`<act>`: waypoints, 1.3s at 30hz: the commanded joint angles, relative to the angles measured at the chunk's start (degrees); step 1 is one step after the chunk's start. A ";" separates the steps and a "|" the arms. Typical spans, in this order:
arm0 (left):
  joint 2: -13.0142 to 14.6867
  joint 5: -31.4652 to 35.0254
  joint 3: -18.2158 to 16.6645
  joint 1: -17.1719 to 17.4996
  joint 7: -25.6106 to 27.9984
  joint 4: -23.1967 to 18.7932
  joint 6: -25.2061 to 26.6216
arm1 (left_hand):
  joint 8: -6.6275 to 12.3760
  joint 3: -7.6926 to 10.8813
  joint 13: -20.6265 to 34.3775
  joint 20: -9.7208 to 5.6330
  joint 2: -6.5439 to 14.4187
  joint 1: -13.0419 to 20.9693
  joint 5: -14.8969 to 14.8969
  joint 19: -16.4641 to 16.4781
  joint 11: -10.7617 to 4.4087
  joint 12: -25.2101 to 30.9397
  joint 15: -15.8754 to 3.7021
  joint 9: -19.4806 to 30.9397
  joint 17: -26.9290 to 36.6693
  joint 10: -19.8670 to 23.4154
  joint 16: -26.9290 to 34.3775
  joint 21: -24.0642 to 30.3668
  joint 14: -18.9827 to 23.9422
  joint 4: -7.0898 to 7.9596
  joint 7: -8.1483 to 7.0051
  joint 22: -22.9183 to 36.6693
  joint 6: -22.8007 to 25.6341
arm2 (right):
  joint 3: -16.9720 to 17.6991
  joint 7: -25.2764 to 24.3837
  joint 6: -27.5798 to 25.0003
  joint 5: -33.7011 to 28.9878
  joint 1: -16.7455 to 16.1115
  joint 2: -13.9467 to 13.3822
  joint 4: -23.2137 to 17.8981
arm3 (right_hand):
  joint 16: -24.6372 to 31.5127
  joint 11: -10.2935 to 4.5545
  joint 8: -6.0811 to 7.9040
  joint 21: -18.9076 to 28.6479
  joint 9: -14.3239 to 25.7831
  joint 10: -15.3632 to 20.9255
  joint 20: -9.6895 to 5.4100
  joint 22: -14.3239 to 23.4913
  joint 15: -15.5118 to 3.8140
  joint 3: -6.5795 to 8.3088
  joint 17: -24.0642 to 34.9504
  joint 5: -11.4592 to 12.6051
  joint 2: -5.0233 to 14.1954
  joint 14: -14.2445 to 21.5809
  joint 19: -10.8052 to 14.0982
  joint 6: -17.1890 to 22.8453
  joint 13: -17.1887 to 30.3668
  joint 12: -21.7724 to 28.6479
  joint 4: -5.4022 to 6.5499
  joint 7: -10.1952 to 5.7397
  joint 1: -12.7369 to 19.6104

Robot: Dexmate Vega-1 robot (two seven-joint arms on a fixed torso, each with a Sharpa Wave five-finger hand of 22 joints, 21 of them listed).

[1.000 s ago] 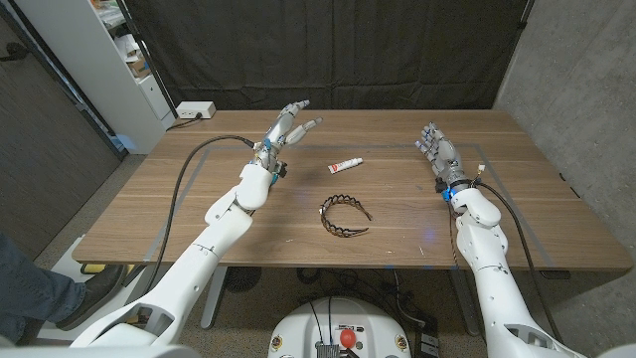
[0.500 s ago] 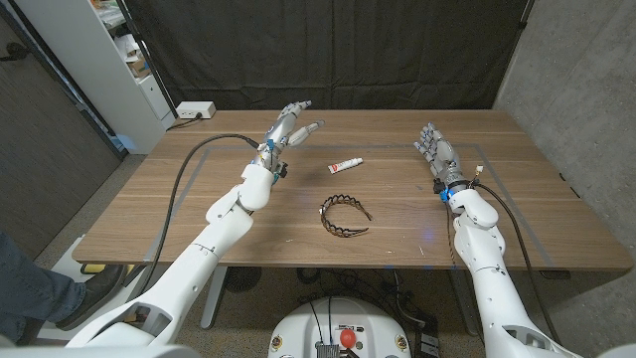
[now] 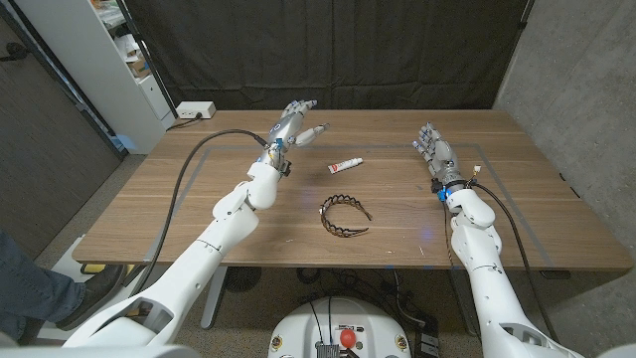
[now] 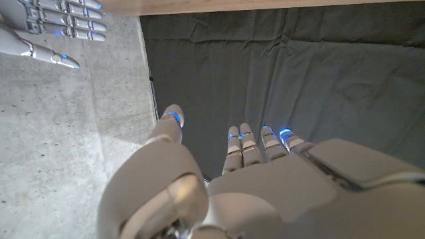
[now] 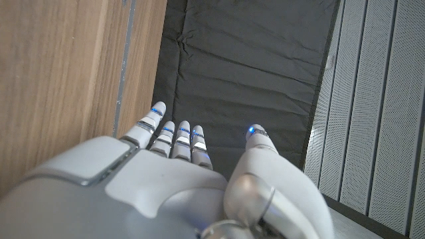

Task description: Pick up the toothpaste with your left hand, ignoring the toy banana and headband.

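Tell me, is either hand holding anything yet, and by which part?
Nothing is held. The left hand is raised with fingers apart, beside the toothpaste and apart from it. The right hand is open too.

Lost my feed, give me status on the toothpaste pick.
Left hand open, raised beyond the toothpaste. Right hand open, idle. Toothpaste on the table, untouched. Headband lies nearer, not blocking.

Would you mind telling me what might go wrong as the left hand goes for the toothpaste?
The toothpaste is small and lies flat on the table, so the open left hand, now raised beyond it, may push it away rather than grip it. The headband lies close in front, so the descending forearm might knock it.
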 commanded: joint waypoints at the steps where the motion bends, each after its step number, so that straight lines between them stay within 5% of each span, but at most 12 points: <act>1: -0.05 3.81 2.99 -1.39 0.59 -0.19 4.09 | 0.04 0.48 0.10 0.00 -0.34 1.34 0.58 0.18 -0.06 0.13 0.36 0.30 0.26 0.34 -0.04 -0.22 0.26 0.07 -0.40 0.10 0.13 | 0.02 -0.03 0.31 -0.16 0.61 0.12 0.83 | -0.04 0.09 0.28 -0.05 0.10 0.50 0.07 0.25 0.05 0.11 0.19 0.28 0.10 0.24 -0.07 0.51 0.27 0.09 -0.46 0.18 -0.13; 16: -0.21 5.32 5.30 -2.50 -3.31 -1.74 9.87 | 0.97 0.69 0.22 0.29 -2.02 5.54 0.98 0.77 0.88 0.72 0.90 0.39 0.25 2.91 0.23 -0.46 1.87 0.22 0.25 0.13 2.95 | 0.30 -0.41 -0.20 -0.43 1.09 -0.01 0.71 | -0.02 -0.16 0.24 0.04 0.10 0.43 0.09 0.25 -0.06 0.14 0.23 0.29 0.16 0.42 0.10 0.45 0.29 0.02 -0.48 0.06 -0.20; 36: -0.37 8.11 8.40 -3.18 -4.40 -1.83 13.53 | 1.86 0.66 0.36 1.18 -3.58 9.98 1.27 1.33 -0.44 1.53 -0.50 0.63 0.20 6.61 0.37 -0.64 3.91 0.63 -0.86 0.21 6.56 | 0.33 -0.22 0.05 -0.27 1.64 0.45 1.10 | 0.00 -0.02 0.20 0.10 0.10 0.36 0.06 0.26 -0.06 0.18 0.28 0.29 0.20 0.64 0.30 0.38 0.30 -0.05 -0.56 0.10 -0.25; 39: -0.59 8.56 8.99 -3.52 -7.68 -2.63 16.08 | 2.06 0.64 0.38 1.44 -3.73 10.71 1.33 1.50 -0.55 1.87 -0.50 0.69 0.17 7.86 0.41 -0.63 4.39 0.76 -0.84 0.23 7.45 | 0.37 -0.14 0.09 -0.15 1.54 0.50 0.98 | -0.01 0.02 0.21 0.09 0.10 0.37 0.09 0.26 -0.09 0.16 0.30 0.28 0.18 0.63 0.29 0.41 0.30 -0.05 -0.55 0.16 -0.30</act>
